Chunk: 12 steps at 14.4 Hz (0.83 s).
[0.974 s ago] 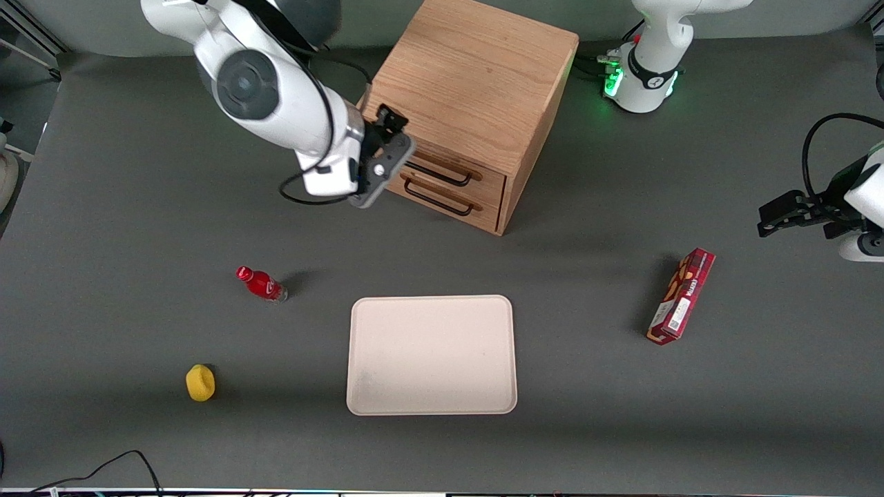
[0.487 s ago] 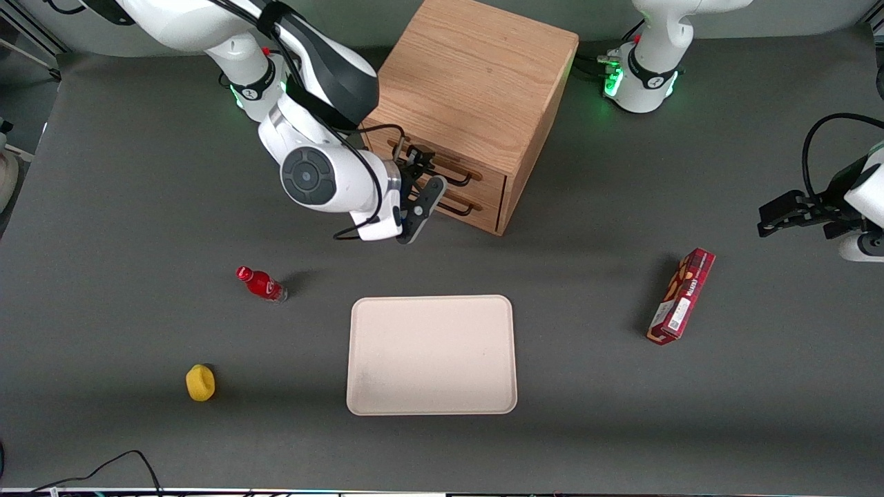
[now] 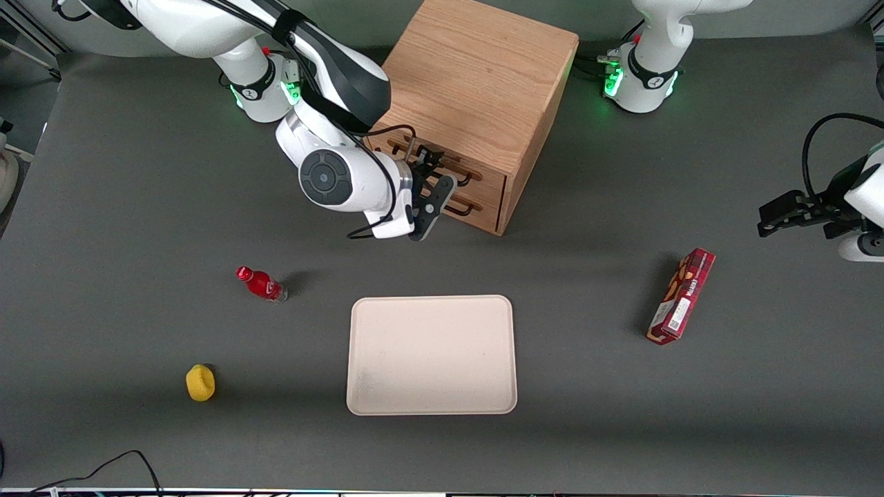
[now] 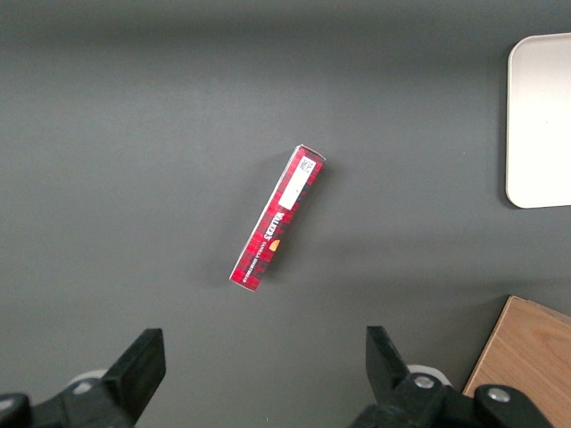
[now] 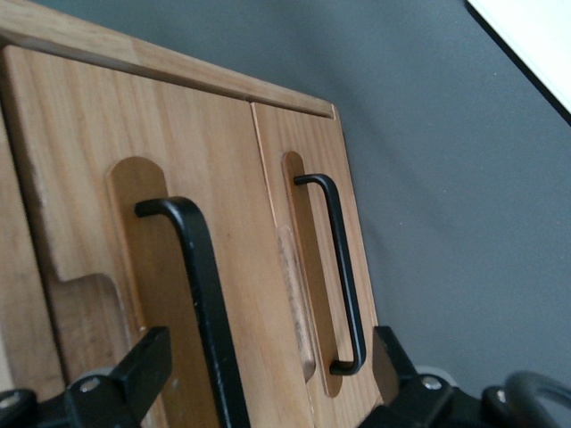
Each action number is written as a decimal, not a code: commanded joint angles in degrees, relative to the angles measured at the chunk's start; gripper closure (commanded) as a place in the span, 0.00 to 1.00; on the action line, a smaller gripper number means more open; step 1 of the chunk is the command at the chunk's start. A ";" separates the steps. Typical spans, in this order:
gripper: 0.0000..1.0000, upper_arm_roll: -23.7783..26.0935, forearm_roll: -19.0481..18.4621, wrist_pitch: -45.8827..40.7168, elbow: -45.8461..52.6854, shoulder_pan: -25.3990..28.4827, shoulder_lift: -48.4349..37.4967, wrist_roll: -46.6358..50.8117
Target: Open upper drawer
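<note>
End effector (image 3: 429,181), fingers spread & empty, sits at the light oak upper drawer (image 3: 442,164) front, upper centre of front view, drawer shut. Its long black wire handle (image 5: 203,294) lies btwn the fingers. Prob stiff, light, slides straight; grip handle mid-span.

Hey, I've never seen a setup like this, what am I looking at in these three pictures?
This is a white robot arm working at a grey table. One picture looks down from the front; the other two come from cameras on the arms' wrists. The arm's gripper is open, holds nothing, and sits in front of a wooden cabinet, its fingers on either side of the upper drawer's black handle. Both drawers look shut. Also on the table: a beige tray, a small red bottle, a yellow object and a red box.
</note>
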 commanded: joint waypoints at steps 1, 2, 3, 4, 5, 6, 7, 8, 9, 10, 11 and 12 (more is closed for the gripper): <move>0.00 0.22 0.49 2.52 -1.72 -0.21 -0.43 -1.29; 0.00 0.22 0.31 2.79 -1.63 0.05 0.10 -1.29; 0.00 0.22 0.22 3.66 -1.63 0.14 0.37 -1.29; 0.00 0.22 0.13 4.01 -1.63 0.05 0.72 -1.29; 0.00 0.22 -1.00 4.19 -1.37 -0.03 1.42 -1.29; 0.00 0.22 -2.92 4.37 -1.02 -0.12 2.03 -1.38; 0.00 0.13 -4.42 4.46 -0.84 -0.12 2.47 -1.38; 0.00 0.04 -5.31 4.46 -0.06 -0.21 3.09 -1.47; 0.00 -0.40 -5.84 4.37 1.52 -0.21 4.05 -2.43; 0.00 -0.75 -5.84 4.37 2.75 -0.30 4.49 -4.18; 0.00 -1.01 -5.84 4.11 3.63 -0.91 4.76 -6.11; 0.00 -2.15 -5.84 3.85 4.16 -1.00 4.76 -7.52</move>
